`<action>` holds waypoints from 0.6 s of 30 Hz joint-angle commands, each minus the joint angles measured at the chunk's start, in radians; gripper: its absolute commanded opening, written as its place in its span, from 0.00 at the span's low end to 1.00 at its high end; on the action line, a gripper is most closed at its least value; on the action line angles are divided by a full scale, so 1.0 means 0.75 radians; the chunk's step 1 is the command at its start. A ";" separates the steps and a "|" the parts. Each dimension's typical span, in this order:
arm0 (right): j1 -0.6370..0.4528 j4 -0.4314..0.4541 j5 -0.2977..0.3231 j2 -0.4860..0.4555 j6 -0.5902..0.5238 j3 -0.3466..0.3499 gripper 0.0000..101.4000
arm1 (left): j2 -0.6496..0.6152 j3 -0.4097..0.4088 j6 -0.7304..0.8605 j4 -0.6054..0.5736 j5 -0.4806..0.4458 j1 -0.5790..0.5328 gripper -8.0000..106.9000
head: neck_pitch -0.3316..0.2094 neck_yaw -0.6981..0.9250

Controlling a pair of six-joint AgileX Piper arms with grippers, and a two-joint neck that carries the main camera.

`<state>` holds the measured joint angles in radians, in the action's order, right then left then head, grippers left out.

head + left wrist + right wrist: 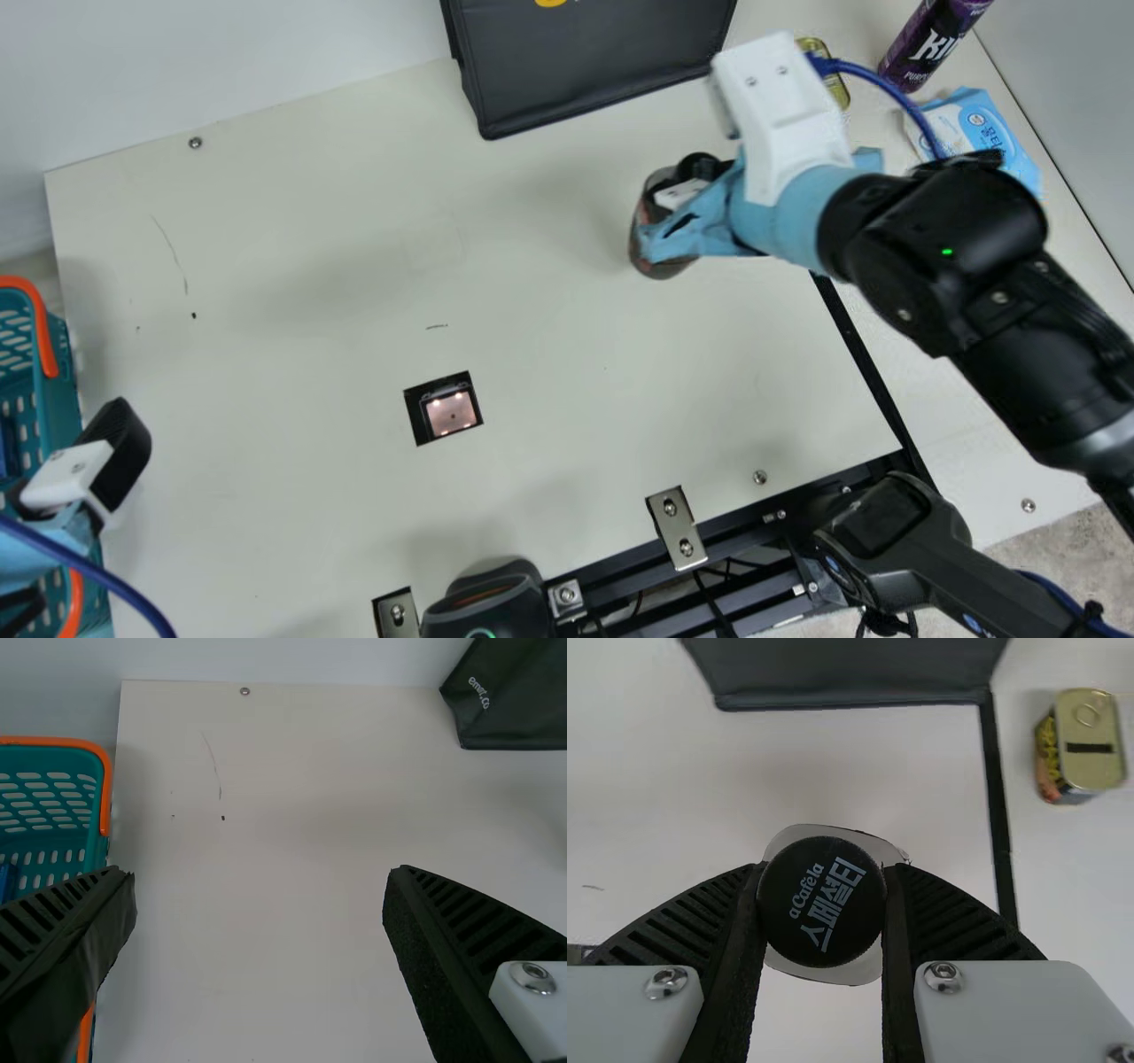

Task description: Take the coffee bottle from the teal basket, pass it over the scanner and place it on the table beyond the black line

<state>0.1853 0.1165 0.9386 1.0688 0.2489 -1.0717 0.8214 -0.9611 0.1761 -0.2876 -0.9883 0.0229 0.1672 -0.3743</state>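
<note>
My right gripper (pixel 677 206) pinched the coffee bottle (pixel 653 262) at its dark cap, well apart from the scanner (pixel 452 413) but on its side of the black line (pixel 855 346). My left gripper (pixel 87 525) was spread wide beside the teal basket (pixel 60 399), nothing between its fingers (pixel 461 948).

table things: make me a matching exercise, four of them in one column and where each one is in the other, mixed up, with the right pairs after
1. coffee bottle
2. teal basket
3. gold-lidded tin
4. square scanner window

a. beyond the black line
b. set into the table, its pane lit
c. held in the right hand
d. by the table's left edge

Right pairs: 1-c, 2-d, 3-a, 4-b
</note>
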 commanded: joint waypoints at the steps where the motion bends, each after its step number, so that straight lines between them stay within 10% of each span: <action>1: -0.166 -0.044 0.004 -0.023 -0.070 0.012 0.00 | 0.000 0.000 0.000 0.000 0.000 0.000 0.85 | -0.039 -0.003; 18: -0.866 -0.376 -0.038 0.001 -0.636 0.047 0.00 | 0.000 0.000 0.000 0.000 0.000 0.000 0.85 | -0.039 -0.003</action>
<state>-0.3855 -0.1447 0.9191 1.0606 -0.1584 -1.0340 0.8214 -0.9611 0.1761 -0.2876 -0.9883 0.0229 0.1672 -0.3743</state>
